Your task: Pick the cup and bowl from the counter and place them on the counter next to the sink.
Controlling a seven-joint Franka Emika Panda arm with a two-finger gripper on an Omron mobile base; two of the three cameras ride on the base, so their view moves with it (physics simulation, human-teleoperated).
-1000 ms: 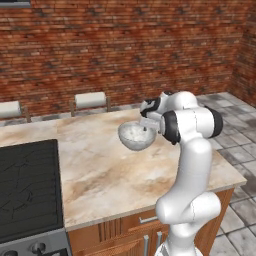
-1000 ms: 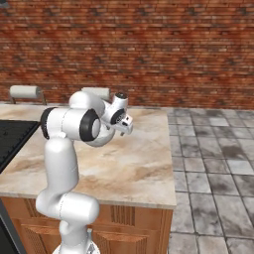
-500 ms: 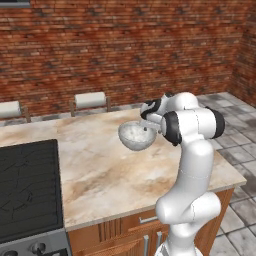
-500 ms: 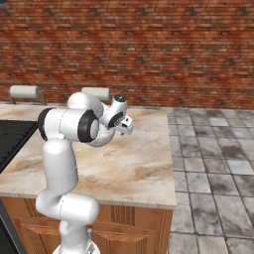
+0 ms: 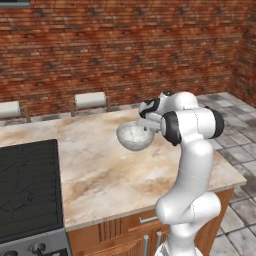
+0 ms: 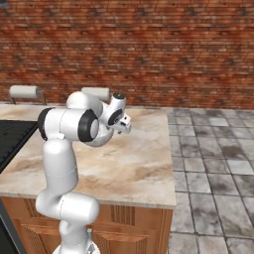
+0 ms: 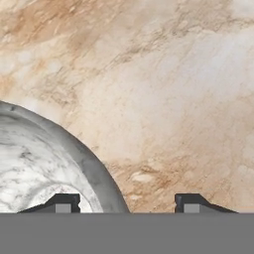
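Item: wide, shallow, pale grey-white mottled glassy bowl. Position: on the beige marbled stone counter, its rim passing between the fingertips, one tip inside the bowl, the other outside.

Item: two-finger gripper. State: straddling the rim, jaws parted and not yet pinching it; in the base views hand and bowl sit slightly further left than a second ago.

Judgement: the grasp on the bowl is beginning; lift and carry to the sink side remain undone.
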